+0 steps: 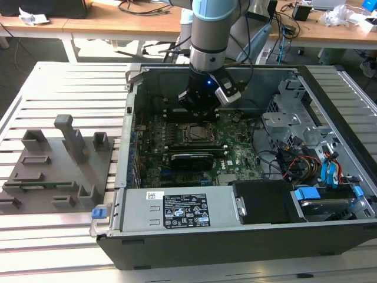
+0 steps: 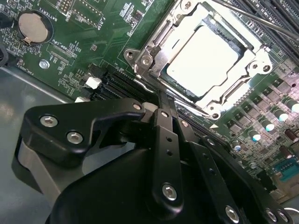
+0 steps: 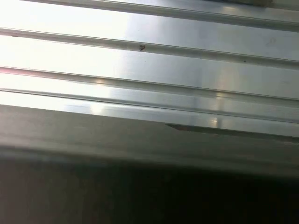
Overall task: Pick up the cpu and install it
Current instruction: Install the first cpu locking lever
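Black gripper (image 2: 161, 100) linkage foremost, fingers drawn together, holding nothing. Cpu (image 2: 204, 59) already seated in socket frame (image 2: 154, 39), mid-motherboard (image 2: 93, 28). Install seems done; bracket needs checking.

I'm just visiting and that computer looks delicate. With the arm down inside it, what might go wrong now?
The cpu lies in its socket frame, and the tool hangs close above, so a bump could shift or scratch it. Small parts of the motherboard crowd round the socket, and loose cables lie nearby inside the case.
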`<move>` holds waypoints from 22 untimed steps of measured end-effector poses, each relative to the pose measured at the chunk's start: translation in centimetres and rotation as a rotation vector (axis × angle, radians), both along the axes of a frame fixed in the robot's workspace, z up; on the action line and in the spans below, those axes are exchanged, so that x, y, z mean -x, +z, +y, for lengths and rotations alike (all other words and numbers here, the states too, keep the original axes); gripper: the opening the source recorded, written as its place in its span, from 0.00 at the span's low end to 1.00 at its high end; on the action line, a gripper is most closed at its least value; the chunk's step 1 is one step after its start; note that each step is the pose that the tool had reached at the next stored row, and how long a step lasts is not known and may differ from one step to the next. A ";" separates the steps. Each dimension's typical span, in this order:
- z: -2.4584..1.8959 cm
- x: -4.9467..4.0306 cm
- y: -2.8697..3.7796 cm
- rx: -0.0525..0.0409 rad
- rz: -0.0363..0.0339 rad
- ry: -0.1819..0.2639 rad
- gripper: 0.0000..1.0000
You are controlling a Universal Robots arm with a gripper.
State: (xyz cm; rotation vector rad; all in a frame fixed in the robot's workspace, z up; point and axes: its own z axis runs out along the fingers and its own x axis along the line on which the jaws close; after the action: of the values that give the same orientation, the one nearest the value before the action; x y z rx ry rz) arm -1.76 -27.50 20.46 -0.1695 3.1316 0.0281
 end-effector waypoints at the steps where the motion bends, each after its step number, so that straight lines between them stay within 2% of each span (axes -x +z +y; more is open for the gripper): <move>1: 0.00 0.00 0.00 0.0000 -0.0001 0.000 0.11; 4: 0.00 0.00 -0.01 0.0000 0.0000 0.000 0.11; 12: 0.00 -0.75 -0.07 0.0005 0.0003 0.000 0.11; 19: 0.00 -0.79 -0.06 0.0057 0.0004 0.000 0.11; 20: -0.03 -0.78 -0.05 0.0060 0.0004 0.000 0.11; 21: -0.40 -0.79 -0.06 0.0058 0.0003 0.000 0.11; 22: -0.40 -0.79 -0.06 0.0060 0.0004 0.000 0.11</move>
State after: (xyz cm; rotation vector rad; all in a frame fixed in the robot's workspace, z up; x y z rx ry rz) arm -0.98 -27.90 20.39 -0.1698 3.1323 0.0187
